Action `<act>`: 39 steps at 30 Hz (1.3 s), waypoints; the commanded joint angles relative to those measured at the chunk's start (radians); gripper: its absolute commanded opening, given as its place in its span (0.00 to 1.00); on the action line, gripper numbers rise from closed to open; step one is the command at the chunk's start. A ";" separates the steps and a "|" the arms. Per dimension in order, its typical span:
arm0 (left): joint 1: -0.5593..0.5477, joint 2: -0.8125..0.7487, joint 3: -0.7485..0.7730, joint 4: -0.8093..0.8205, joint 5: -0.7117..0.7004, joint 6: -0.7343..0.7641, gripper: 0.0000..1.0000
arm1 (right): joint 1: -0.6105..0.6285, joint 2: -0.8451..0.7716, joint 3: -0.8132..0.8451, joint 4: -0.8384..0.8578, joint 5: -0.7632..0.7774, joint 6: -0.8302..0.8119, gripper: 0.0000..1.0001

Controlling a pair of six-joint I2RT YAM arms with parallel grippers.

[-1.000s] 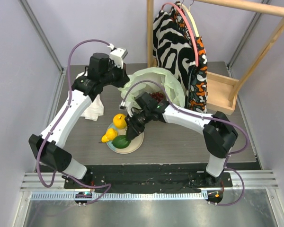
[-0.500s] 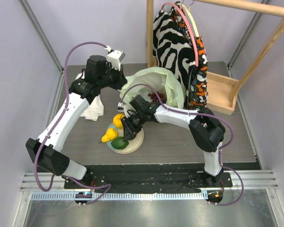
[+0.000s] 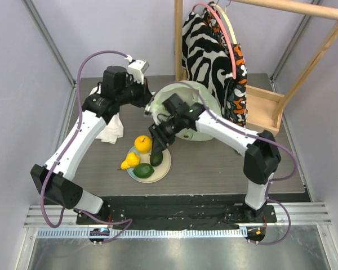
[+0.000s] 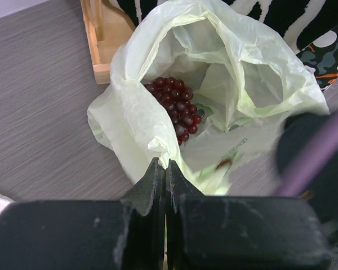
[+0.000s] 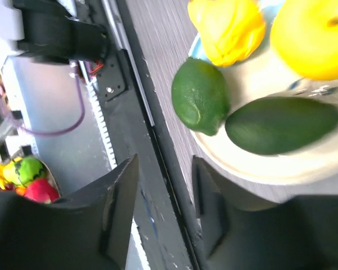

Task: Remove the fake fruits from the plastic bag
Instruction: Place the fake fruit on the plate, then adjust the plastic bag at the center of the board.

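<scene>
"Where was the plastic bag (image 4: 253, 73), and what had hold of it?"

"Right at the tips of the left pincer (image 4: 165, 169). Its two fingers were pressed together with the bag's near rim pinched between them, and the mouth gaped open just beyond."

"Anything inside?"

"The grape bunch (image 4: 177, 107), dark red, lay in the bag a little past the left pincer's tips. Lower down, to the right of the tips, a small reddish patch showed at the film. I couldn't tell what it was."

"And the other arm?"

"The right pincer (image 5: 164, 169) stood spread, with nothing between its fingers. Seen from above, it hung over the far side of the plate (image 5: 242, 169), clear of the bag."

"What did the plate hold?"

"Four fruits. The round green avocado (image 5: 200, 95) lay nearest, just ahead of the right pincer's tips. The long dark avocado (image 5: 281, 125) was right beside it. The yellow pear (image 5: 228, 28) and the yellow-orange round fruit (image 5: 312, 39) sat farther on, side by side."

"Anything else on the table?"

"A white cloth (image 3: 110, 130), crumpled, to the left of the left pincer and nearer the arm bases."
</scene>
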 commanded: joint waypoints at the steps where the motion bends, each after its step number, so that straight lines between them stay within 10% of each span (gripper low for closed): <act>1: 0.004 -0.050 0.043 0.018 0.030 -0.017 0.00 | -0.145 -0.221 0.122 -0.178 -0.089 -0.175 0.42; 15: 0.006 -0.154 -0.184 -0.024 0.182 -0.014 0.00 | -0.266 -0.272 -0.246 0.127 0.322 -0.349 0.33; 25: 0.004 -0.243 -0.279 -0.215 0.067 0.296 0.00 | -0.183 -0.496 -0.655 0.219 0.437 -0.438 0.41; 39: 0.007 -0.190 -0.172 -0.287 0.108 0.328 0.00 | -0.219 -0.243 -0.205 0.191 0.351 -0.393 0.44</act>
